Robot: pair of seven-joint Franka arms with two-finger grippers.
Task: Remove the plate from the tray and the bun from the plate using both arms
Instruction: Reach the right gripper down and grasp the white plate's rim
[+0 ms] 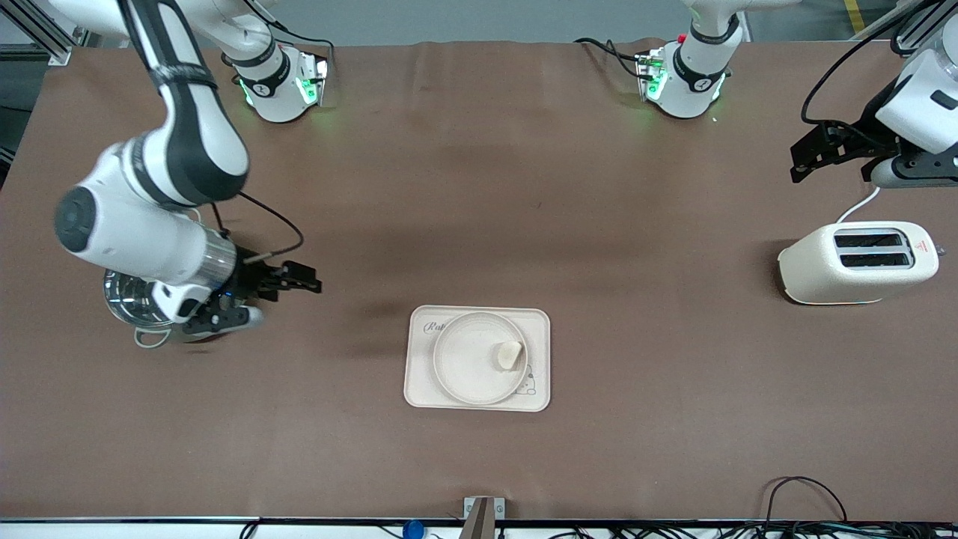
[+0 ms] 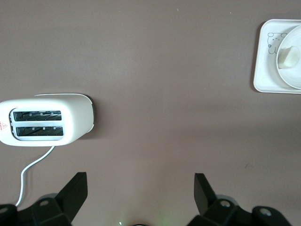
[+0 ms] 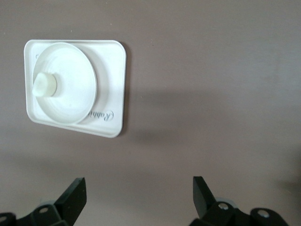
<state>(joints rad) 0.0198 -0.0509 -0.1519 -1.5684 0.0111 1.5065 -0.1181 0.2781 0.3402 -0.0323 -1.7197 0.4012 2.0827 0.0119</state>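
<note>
In the lower middle of the front view, a rectangular cream tray [image 1: 477, 358] with rounded corners lies flat on the brown matte table [image 1: 479, 187]. The plate [image 1: 479, 358], round, smooth and cream-white with a raised rim, sits on the tray and fills most of its width. The bun [image 1: 508, 355], a small pale half-round lump with a dull doughy surface, rests on the plate near the rim, on the side toward the left arm's end of the table. A script word and part of a rabbit drawing show on the tray's bare corners.

The right gripper [image 1: 303, 285] hangs at the middle left of the front view, over bare table beside a shiny round metal pot [image 1: 135, 299] that the arm partly covers. Its black fingers [image 3: 70, 200] are spread wide with nothing between them; the right wrist view shows the tray, plate and bun well apart from them.

The left gripper [image 1: 804, 157] hangs at the upper right of the front view, over the table above a glossy cream toaster [image 1: 857, 262] with two dark slots and a white cord. Its fingers [image 2: 75, 193] are likewise spread wide and hold nothing; in the left wrist view the toaster lies at middle left and the tray's edge at upper right.
</note>
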